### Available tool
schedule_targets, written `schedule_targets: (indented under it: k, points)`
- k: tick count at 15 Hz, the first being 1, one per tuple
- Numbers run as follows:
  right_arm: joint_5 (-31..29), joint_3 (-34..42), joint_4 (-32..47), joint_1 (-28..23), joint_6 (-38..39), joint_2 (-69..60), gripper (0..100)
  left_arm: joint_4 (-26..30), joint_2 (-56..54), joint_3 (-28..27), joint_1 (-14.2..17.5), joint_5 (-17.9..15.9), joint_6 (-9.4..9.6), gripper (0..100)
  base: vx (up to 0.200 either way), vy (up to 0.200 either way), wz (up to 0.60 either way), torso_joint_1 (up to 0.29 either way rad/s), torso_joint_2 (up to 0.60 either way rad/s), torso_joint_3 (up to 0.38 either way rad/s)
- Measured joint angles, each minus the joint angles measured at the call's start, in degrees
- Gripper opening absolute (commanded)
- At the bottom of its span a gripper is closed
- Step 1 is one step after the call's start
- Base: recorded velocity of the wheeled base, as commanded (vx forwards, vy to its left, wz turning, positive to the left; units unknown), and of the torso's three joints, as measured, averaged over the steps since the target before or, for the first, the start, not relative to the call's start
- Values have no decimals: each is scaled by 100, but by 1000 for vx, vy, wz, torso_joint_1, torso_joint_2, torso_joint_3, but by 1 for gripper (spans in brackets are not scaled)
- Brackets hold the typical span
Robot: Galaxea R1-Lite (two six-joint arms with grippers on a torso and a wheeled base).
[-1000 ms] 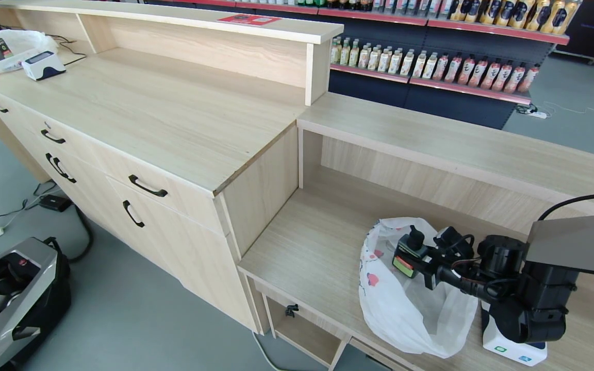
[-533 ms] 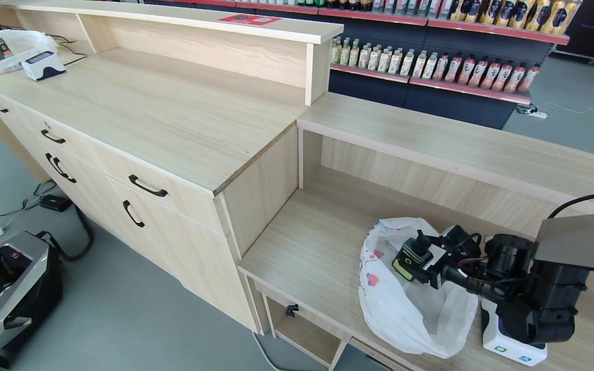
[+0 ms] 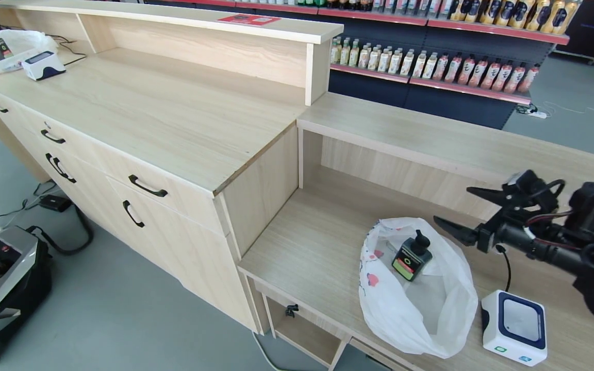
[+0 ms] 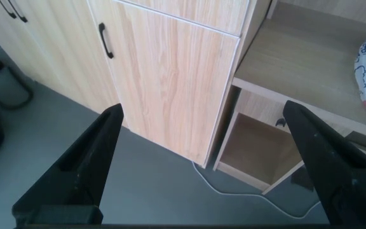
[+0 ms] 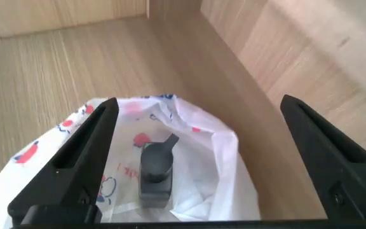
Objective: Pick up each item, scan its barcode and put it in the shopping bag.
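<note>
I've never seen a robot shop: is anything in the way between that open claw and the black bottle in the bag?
Nothing visible. The right claw hangs open above the shopping bag, whose mouth gapes upward. The black bottle lies inside in plain sight, with only air between it and the claw.

The light wood counter (image 3: 147, 118) carries a raised ledge (image 3: 183, 23) along its far edge. Its front holds drawers with black handles (image 3: 147, 186). A lower desk section (image 3: 317, 226) adjoins it. The floor (image 3: 121, 309) is grey. Store shelving (image 3: 431, 100) behind holds rows of bottles (image 3: 421, 63).
</note>
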Motion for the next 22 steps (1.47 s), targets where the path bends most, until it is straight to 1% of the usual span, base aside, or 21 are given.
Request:
schedule_targets:
  k: [2,4,6,7,8,10,11,12,13,14,16,17,18,21,22]
  points:
    - [-12,286,396,-124,-128,-1307,100,-2,0,2,-7,2,-2,100,0,0,-600,-5,-5,12]
    - [-77,394,703,-194,-256,-2324,100,-2,0,2,0,0,-2,100,0,0,-600,7,5,5]
    - [-455,419,1100,-190,-300,-3049,100,-2,0,2,-5,2,-2,100,0,0,-600,-5,2,7]
    - [-769,433,1607,-179,-300,-3357,100,-2,0,2,-5,0,-2,100,0,0,-600,2,2,7]
    - [-1241,446,2205,-174,-278,-3624,100,-2,0,2,-5,0,-2,100,0,0,-600,2,2,7]
    - [-2185,494,3088,-166,6,-3978,100,-2,0,2,0,2,-2,100,0,0,-600,5,5,0]
    - [-2374,535,3218,-160,167,-4091,100,-2,0,2,0,0,-2,100,0,0,-600,2,2,2]
    - [-2686,639,3443,-188,356,-4129,100,0,0,2,0,-2,-2,100,0,0,-600,2,7,2]
    - [-2879,725,3657,-240,457,-4098,100,-2,0,2,-10,0,-2,100,0,0,-600,2,2,2]
    - [-2968,778,3747,-312,490,-4013,100,-2,0,0,-2,2,-2,100,0,0,0,0,0,0]
    - [-3014,819,3596,-424,507,-3733,100,-2,0,0,-5,0,-2,100,0,0,0,0,0,0]
    - [-2992,827,3317,-463,538,-3556,100,-5,0,0,2,0,0,100,0,0,0,0,0,0]
    - [-2834,819,3101,-505,613,-3416,100,0,0,0,0,2,-2,100,0,0,0,0,0,0]
    - [-1927,778,2666,-631,800,-3330,100,-2,0,0,-5,2,-2,100,0,0,0,0,0,0]
    - [-1846,767,2611,-649,866,-3391,100,-2,0,0,0,0,-2,100,0,0,0,0,0,0]
